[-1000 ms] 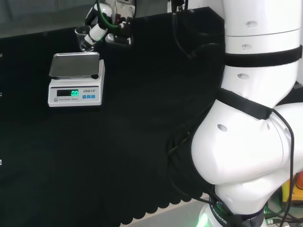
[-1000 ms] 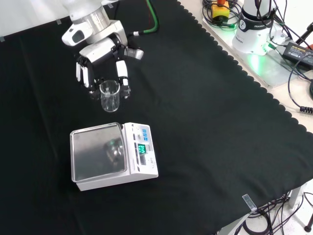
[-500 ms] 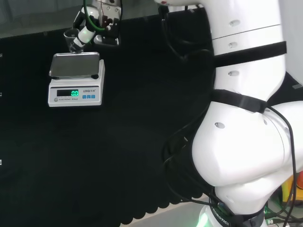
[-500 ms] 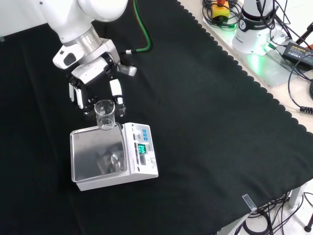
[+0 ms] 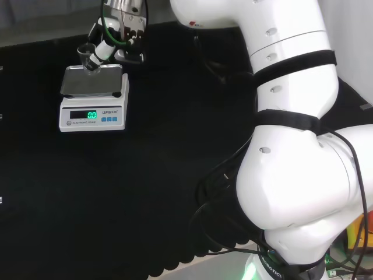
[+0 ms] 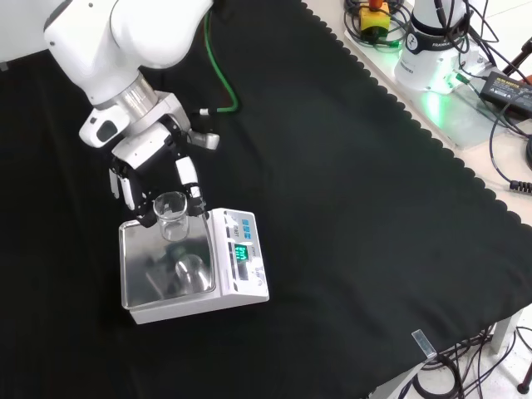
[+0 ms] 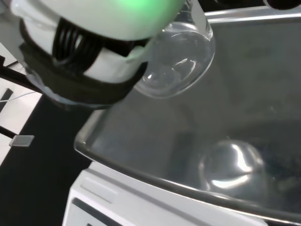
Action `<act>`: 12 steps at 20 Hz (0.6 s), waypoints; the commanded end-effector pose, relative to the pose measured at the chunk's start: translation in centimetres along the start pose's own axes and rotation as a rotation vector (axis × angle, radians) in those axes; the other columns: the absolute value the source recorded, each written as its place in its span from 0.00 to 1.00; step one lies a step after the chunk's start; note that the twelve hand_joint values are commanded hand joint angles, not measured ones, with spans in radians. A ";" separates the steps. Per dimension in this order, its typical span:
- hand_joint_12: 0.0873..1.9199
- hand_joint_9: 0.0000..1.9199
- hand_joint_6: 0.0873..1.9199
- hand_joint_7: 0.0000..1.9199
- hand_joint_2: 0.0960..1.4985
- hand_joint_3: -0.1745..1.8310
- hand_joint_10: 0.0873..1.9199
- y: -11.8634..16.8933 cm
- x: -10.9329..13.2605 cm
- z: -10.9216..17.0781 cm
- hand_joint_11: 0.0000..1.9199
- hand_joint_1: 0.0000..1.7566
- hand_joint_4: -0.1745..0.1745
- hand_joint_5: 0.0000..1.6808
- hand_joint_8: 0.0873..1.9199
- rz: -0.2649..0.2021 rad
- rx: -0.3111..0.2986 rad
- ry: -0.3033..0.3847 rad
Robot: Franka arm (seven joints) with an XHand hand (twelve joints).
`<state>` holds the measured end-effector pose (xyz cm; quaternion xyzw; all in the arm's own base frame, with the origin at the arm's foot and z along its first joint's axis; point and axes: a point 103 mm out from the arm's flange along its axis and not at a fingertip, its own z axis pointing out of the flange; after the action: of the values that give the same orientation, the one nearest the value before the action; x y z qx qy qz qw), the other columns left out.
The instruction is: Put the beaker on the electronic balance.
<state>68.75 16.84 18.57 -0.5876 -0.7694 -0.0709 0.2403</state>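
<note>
A small clear glass beaker (image 6: 171, 216) hangs upright in the hand (image 6: 154, 179), whose fingers curl round its sides. It is held over the far edge of the steel pan (image 6: 158, 270) of the white electronic balance (image 6: 241, 274), apparently a little above the metal. In the head view the hand (image 5: 108, 44) holds the beaker (image 5: 88, 56) over the pan's (image 5: 87, 84) far edge. In the wrist view the beaker's round base (image 7: 176, 61) floats above the shiny pan (image 7: 244, 117), which mirrors it.
The balance's green display (image 6: 241, 252) is lit, with blue buttons beside it. A green cable (image 6: 224, 83) trails from the arm over the black cloth. Power gear and cables (image 6: 449, 58) lie off the cloth at the front view's upper right.
The hand has carried the beaker from the cloth beside the balance to above the pan's far edge: leftward in the head view, down and left in the front view.
</note>
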 end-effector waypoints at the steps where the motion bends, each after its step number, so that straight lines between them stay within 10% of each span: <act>1: 0.58 0.90 0.30 0.91 0.29 0.53 0.08 0.8 -2.0 0.9 0.51 0.66 1.00 0.81 0.06 0.004 0.004 0.052; 12: 0.58 0.90 0.30 0.92 0.29 0.54 0.08 1.9 -2.3 2.7 0.51 0.66 1.00 0.81 0.06 0.024 0.025 0.058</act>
<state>70.27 15.99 15.72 -0.5889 -0.7590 -0.0824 0.2652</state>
